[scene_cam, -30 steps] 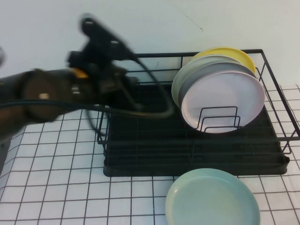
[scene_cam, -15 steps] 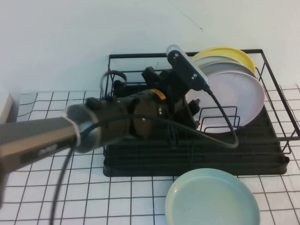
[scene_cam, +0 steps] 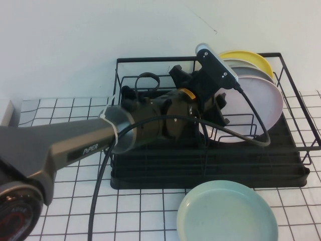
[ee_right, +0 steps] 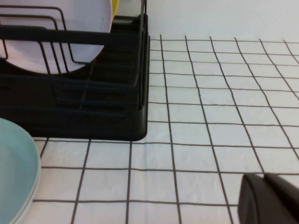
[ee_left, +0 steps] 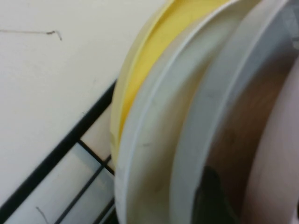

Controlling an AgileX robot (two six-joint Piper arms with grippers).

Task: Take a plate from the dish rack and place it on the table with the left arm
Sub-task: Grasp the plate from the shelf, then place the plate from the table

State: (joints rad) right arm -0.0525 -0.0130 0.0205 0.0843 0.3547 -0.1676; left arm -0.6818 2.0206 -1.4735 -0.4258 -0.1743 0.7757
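The pale pink plate (scene_cam: 256, 103) stands upright at the front of a stack in the black dish rack (scene_cam: 210, 170), on the right side. My left arm reaches from the lower left across the rack. Its gripper (scene_cam: 216, 108) is at the pink plate's left edge, open. In the left wrist view one dark finger (ee_left: 210, 198) sits in the gap between the grey plate (ee_left: 219, 93) and the pink plate (ee_left: 280, 163), apart from the pink plate's back. My right gripper (ee_right: 271, 198) is shut and empty, low over the white gridded table (ee_right: 210, 93), right of the rack.
Behind the pink plate stand a grey plate (scene_cam: 248, 73), an off-white one (ee_left: 159, 116) and a yellow one (scene_cam: 246, 56). A mint-green plate (scene_cam: 228, 213) lies on the table in front of the rack. Black wire dividers (scene_cam: 235, 128) stand before the pink plate. The table (scene_cam: 60, 201) spreads left of the rack.
My left arm has swung from the left side over the rack to the right, and its gripper has reached the left edge of the plate stack.
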